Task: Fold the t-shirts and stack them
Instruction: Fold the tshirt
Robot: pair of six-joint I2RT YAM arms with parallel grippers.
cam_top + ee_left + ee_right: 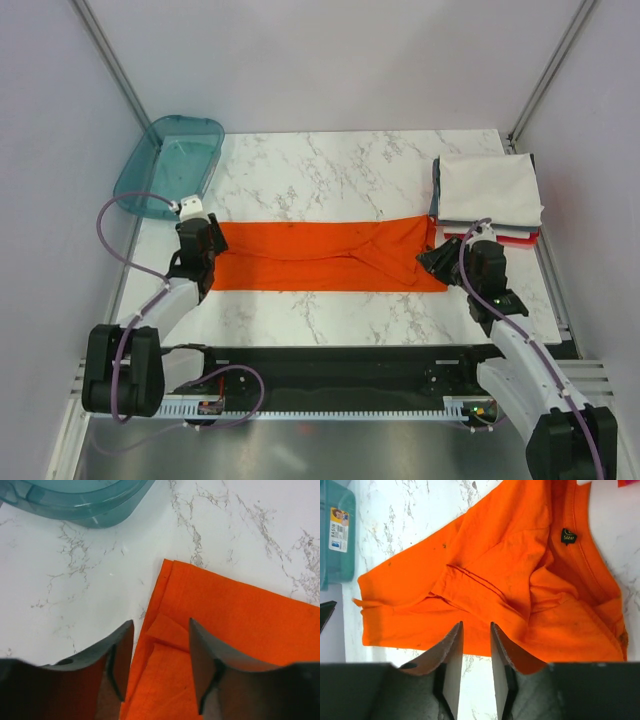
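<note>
**Orange shirt stretched across the counter, a tool at each end**

The orange t-shirt [320, 257] lies folded into a long band across the middle of the marble counter [330, 170] in the overhead view. The left tool [205, 245] sits at the band's left end and the right tool [432, 258] at its right end. In the upper right of that view, a stack of folded t-shirts [490, 187] rests just beyond the band's right end, with a white shirt on top and a red edge showing beneath it. The teal tray [170, 165] sits in the upper left corner, hanging over the counter's edge.

The wrist views show what the overhead view cannot. The left wrist view shows the left tool [161, 622] released, its fingers wide apart. The layered corner of the orange t-shirt [240, 620] lies between them, and the shirt's left edge runs close to the left finger. The tray's rim [75, 500] crosses the top of the frame.

The right wrist view shows the right tool [476, 625] with its fingers close together but still parted, and bare counter is visible in the gap. The hem of the orange t-shirt [495, 565] lies right at the fingertips. This view alone shows the rumpled sleeve folds and the dark neck label [568, 536] inside the collar. It also shows a sticker [339, 530] on the tray at the left edge of the frame.
</note>
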